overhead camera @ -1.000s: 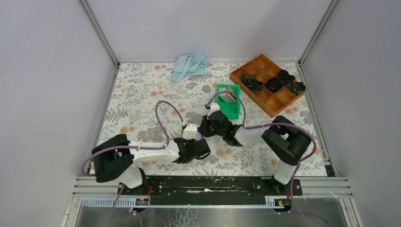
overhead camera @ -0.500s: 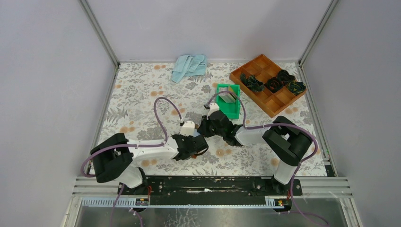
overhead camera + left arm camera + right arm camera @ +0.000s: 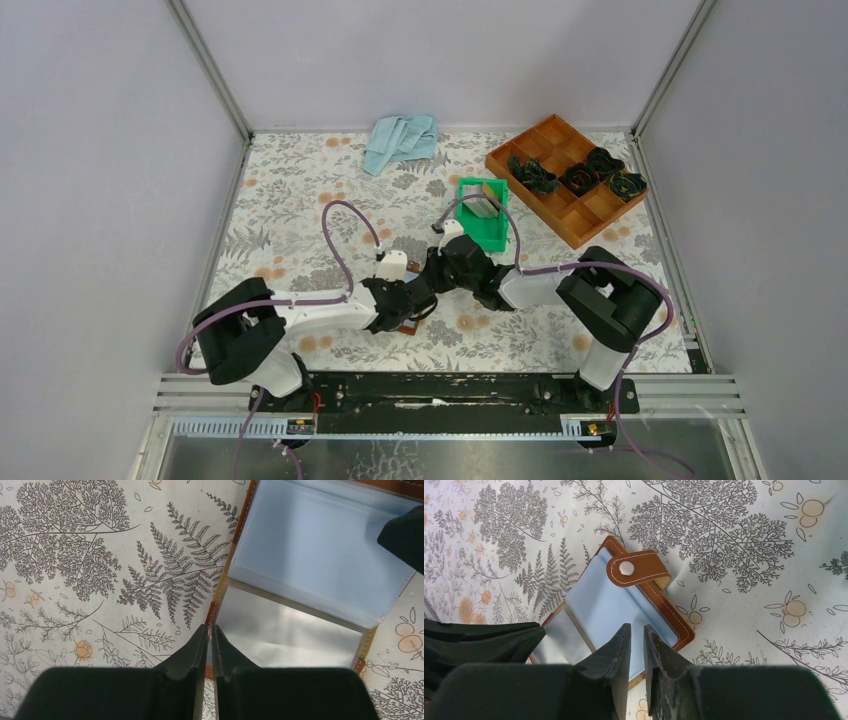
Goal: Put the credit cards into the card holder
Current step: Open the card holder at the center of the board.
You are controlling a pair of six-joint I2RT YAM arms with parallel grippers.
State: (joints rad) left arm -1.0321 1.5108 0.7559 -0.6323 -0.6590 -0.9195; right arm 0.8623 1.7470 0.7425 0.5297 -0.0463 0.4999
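Note:
The card holder [image 3: 644, 567], brown leather with a snap tab, lies open on the floral table between the two arms; only its brown ends and some of the blue show from above. Its clear sleeves hold a light blue card [image 3: 320, 555] and a grey card [image 3: 290, 630]. My left gripper [image 3: 211, 628] is shut on the holder's brown stitched edge. The right gripper [image 3: 637, 628] hangs low over the blue sleeve, jaws a narrow gap apart with nothing visible between them. Its finger [image 3: 405, 532] shows at the top right of the left wrist view. More credit cards [image 3: 487, 201] stand in the green bin [image 3: 492, 236].
An orange-brown wooden compartment tray [image 3: 570, 215] with dark bundles sits at the back right. A light blue cloth [image 3: 400, 141] lies at the back centre. Purple cables loop above both wrists. Metal frame posts and grey walls bound the table.
The left wrist has slid a little left and towards the back, and a brown corner of the holder now shows below it. The right gripper's jaws have barely moved.

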